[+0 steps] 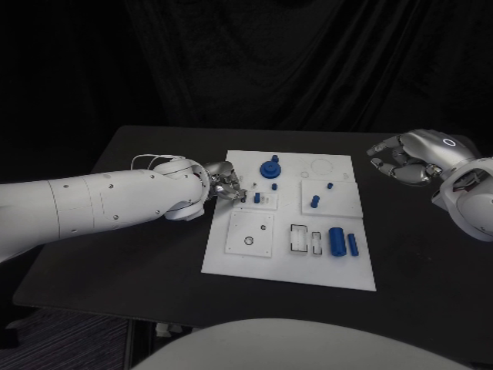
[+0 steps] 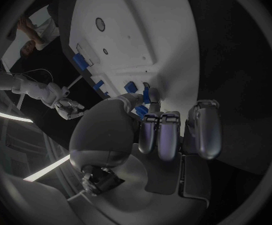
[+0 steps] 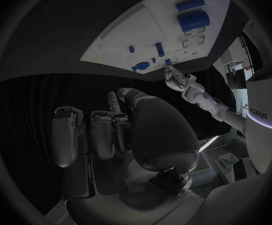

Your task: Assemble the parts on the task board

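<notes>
Lying flat on the matte black surface, the glossy white task board carries smooth blue cylindrical parts; the left robot hand pinches a small blue part, and the right robot hand curls on nothing.

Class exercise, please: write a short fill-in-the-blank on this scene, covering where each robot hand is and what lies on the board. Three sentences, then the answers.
1. The left hand reaches over the ____ edge of the white task board.
2. The right hand hovers over the black table, with fingers curled on ____.
3. The large cylinder and the other small parts on the board are coloured ____.

Missing words: left; nothing; blue
</notes>
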{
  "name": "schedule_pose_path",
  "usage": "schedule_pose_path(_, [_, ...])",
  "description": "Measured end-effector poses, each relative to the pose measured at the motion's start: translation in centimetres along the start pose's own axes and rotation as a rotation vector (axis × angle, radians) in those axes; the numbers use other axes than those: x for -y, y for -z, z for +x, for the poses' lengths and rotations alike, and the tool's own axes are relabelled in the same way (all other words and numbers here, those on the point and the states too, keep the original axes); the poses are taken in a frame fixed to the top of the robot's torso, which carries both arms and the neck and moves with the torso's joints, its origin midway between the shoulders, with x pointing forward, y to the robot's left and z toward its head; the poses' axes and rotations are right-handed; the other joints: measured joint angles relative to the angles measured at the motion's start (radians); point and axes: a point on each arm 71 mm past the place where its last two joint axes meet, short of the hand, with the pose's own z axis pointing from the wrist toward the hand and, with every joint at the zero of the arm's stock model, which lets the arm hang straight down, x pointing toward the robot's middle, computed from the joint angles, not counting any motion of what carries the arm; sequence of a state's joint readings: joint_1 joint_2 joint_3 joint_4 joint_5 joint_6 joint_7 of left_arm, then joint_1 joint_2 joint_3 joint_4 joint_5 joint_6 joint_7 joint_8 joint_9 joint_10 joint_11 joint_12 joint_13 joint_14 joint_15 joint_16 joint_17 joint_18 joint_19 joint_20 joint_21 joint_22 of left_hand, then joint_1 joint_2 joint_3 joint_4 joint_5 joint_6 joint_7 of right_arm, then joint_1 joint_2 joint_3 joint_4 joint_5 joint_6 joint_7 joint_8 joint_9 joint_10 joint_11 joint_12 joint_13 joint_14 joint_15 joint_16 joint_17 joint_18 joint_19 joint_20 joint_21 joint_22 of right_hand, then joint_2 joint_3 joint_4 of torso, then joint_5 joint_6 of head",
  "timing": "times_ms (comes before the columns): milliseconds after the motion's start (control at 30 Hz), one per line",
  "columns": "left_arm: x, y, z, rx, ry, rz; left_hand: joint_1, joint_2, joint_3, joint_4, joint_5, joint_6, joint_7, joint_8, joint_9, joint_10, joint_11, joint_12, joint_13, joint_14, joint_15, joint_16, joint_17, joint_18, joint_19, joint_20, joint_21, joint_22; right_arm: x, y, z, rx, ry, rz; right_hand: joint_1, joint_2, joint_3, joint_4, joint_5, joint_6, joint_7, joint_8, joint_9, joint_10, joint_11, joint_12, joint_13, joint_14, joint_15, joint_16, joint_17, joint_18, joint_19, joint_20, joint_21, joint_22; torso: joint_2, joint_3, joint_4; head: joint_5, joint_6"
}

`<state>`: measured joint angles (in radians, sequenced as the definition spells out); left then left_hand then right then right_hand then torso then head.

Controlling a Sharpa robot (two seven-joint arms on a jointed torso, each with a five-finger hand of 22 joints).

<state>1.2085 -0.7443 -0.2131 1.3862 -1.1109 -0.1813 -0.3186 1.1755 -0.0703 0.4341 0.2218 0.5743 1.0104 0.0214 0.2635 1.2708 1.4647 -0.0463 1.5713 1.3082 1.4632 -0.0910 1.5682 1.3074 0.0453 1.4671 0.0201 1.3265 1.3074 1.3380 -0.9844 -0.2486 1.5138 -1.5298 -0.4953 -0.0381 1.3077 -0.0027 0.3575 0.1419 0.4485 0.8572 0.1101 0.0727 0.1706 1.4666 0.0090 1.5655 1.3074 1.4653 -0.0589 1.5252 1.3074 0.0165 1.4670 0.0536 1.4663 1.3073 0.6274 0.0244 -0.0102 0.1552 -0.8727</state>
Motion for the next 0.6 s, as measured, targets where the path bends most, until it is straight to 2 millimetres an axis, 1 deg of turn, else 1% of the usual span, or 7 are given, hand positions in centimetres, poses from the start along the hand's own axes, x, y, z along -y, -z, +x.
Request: schedule_pose_path(600, [-0.10, 0.01, 0.28, -0.001, -0.006, 0.003, -0.005, -0.005, 0.003, -0.003, -0.001, 0.003, -0.002, 0.004, 0.002, 0.000, 0.000, 0.000, 0.000, 0.000, 0.000, 0.000, 0.000, 0.000, 0.000, 0.000, 0.000, 0.000, -0.03, -0.03, 0.02, -0.001, 0.000, 0.000, 0.000, 0.000, 0.000, 0.000, 0.000, 0.000, 0.000, 0.000, -0.001, 0.000, 0.000, 0.000, 0.000, 0.000, 0.000, 0.000, 0.000, 0.000, 0.000, 0.000, 0.000, 0.000, -0.001, 0.0008, 0.0003, -0.001, 0.000])
